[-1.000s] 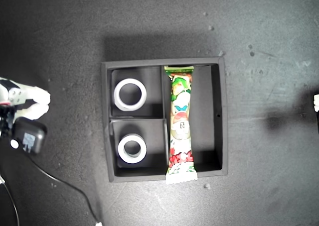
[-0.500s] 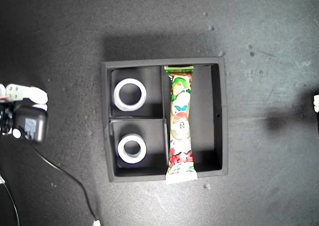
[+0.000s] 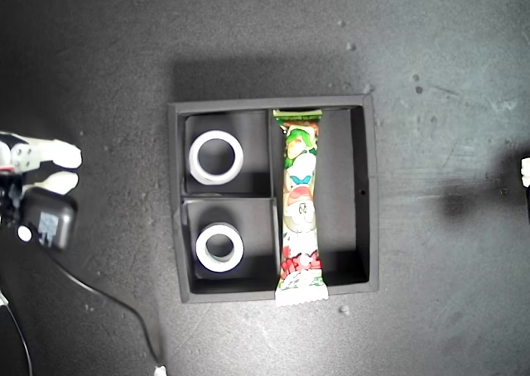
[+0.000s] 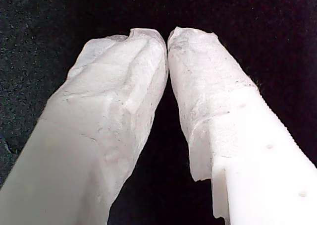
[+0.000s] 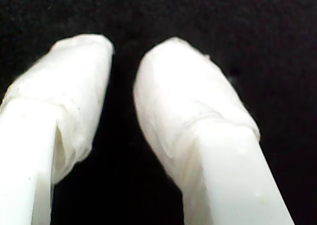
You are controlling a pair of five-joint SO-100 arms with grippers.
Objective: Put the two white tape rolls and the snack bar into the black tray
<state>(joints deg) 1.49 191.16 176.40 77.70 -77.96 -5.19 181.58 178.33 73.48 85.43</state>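
1. My first gripper (image 4: 167,36) has its two white, tape-wrapped fingers pressed together at the tips. Nothing is between them, and only the dark surface lies beyond.
2. My second gripper (image 5: 124,51) has a narrow gap between its tips. It holds nothing and hangs over the same dark surface.
3. The wrist views do not show which arm is which. In the exterior view, an arm's gripper (image 3: 60,166) sits at the left edge, its fingers slightly apart and well clear of the tray. A black box (image 3: 48,219) is just beside it, and a cable (image 3: 108,306) trails from the box toward the bottom edge.
4. A white bit (image 3: 525,171) of something shows at the exterior view's right edge, too little to identify.
5. The tray (image 3: 371,194) sits mid-surface (image 3: 447,310).
6. The larger roll (image 3: 194,157) lies flat in the small compartment at the exterior view's upper left.
7. The smaller roll (image 3: 201,245) lies flat in the small compartment below it.
8. The bar (image 3: 300,206) lies lengthwise in the long compartment, against the divider. Its lower crimped end rides over the tray's wall.
9. The wrapper shows green, red and cartoon print, but no writing is readable.
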